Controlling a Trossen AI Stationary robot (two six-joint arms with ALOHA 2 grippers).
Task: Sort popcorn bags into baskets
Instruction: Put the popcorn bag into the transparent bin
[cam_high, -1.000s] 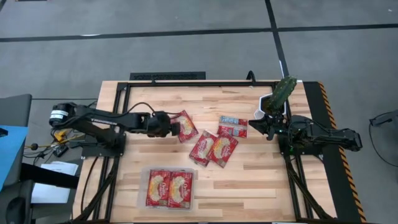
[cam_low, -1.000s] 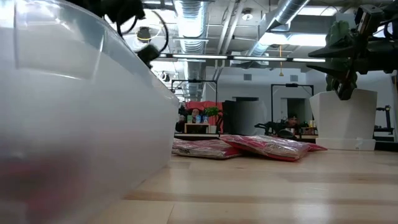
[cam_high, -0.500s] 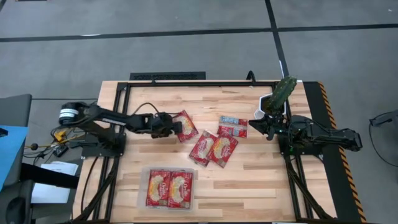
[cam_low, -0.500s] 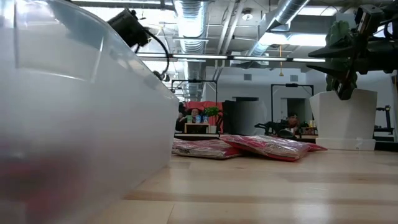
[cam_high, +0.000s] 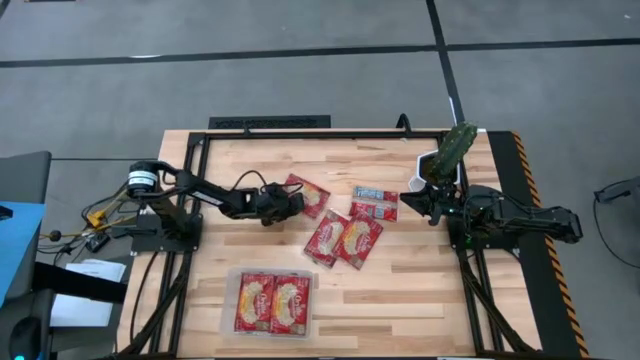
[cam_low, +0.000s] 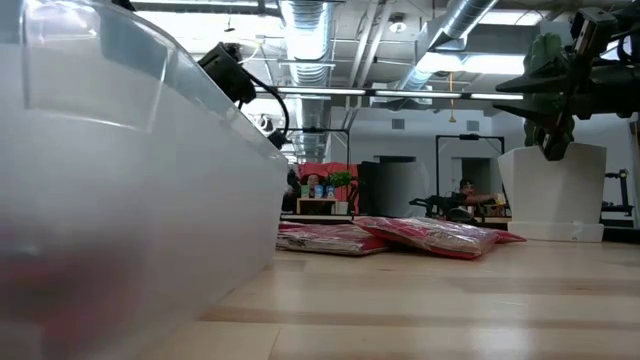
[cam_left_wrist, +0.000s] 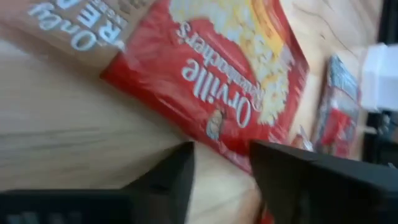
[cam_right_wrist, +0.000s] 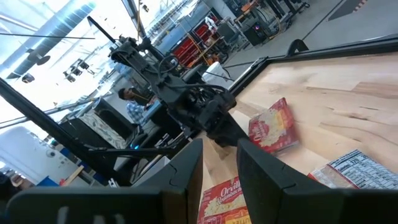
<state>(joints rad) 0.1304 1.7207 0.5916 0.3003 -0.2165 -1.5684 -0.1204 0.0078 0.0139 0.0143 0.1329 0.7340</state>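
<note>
My left gripper (cam_high: 290, 203) (cam_left_wrist: 221, 180) is open, low over the table at the left edge of a red popcorn bag (cam_high: 309, 197) (cam_left_wrist: 211, 74) lying flat; the bag's near edge shows between the fingers. Three more bags lie flat mid-table: one with a blue-white panel (cam_high: 375, 203) and two red ones overlapping (cam_high: 325, 238) (cam_high: 359, 240). The clear tray (cam_high: 227, 322) near the front edge holds two bags (cam_high: 255, 303) (cam_high: 290, 303). My right gripper (cam_high: 425, 200) (cam_right_wrist: 219, 186) waits open at the table's right side. My left gripper comes steeply down from the table's left, its fingers (cam_left_wrist: 161, 180) either side of the bag's near edge (cam_left_wrist: 233, 158). The bag lies flat on the wood. Whether the fingers touch it, I cannot tell.
A white bowl (cam_high: 440, 165) holding a green object (cam_high: 455, 148) stands at the far right corner, beside my right arm. The tray's clear wall (cam_low: 120, 200) fills the left of the low view. Bare wood lies between the tray and the right edge.
My left arm has swung and reached toward the table's right, its gripper shifting a little toward the bag. The bag has turned about on the table, its long side now lying more left to right, and it sits slightly farther right.
</note>
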